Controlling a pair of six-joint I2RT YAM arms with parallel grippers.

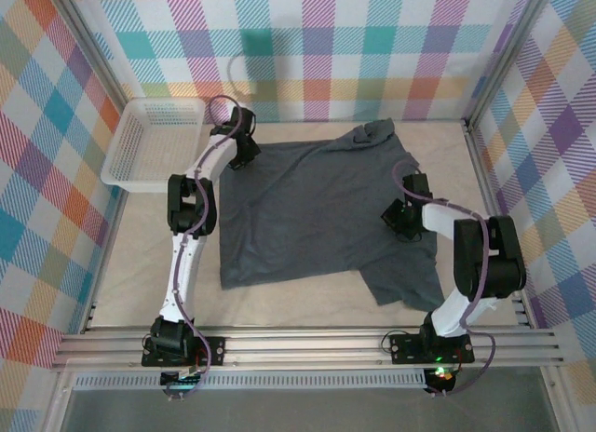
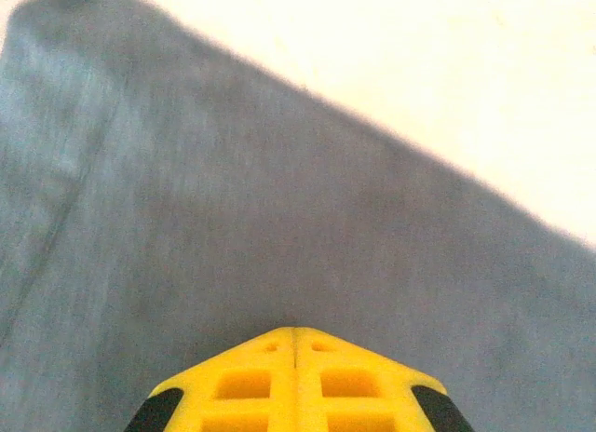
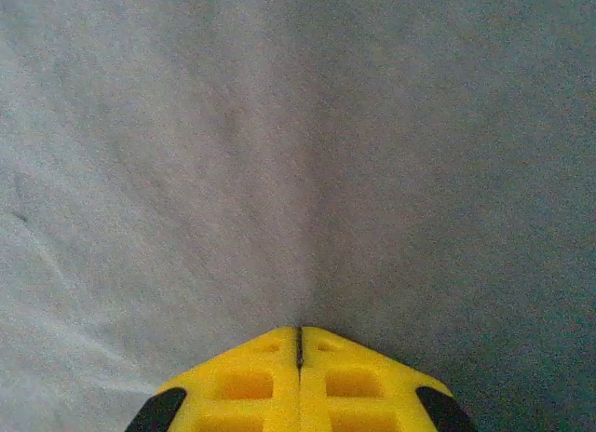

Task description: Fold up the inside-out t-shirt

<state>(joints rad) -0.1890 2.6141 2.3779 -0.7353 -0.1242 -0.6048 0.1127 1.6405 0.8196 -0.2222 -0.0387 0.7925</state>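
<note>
Cream tabletop (image 1: pixel 140 297) under pastel plaid walls (image 1: pixel 354 41): white plastic mesh basket (image 1: pixel 119 167) far left; left gripper (image 2: pixel 295 334) clenched at the far-left corner of the dark slate-grey fabric t-shirt (image 1: pixel 317 209), which is spread flat mid-table; right gripper (image 3: pixel 299 331) clenched against its right side.

My left arm (image 1: pixel 183 263) and right arm (image 1: pixel 486 264) are white links with chunky black joints, thin purple cables (image 1: pixel 223 100) looping alongside, black bases (image 1: pixel 170 342), and my fingers (image 2: pixel 244 385) are yellow plastic with square cut-outs and black corner patches.
</note>
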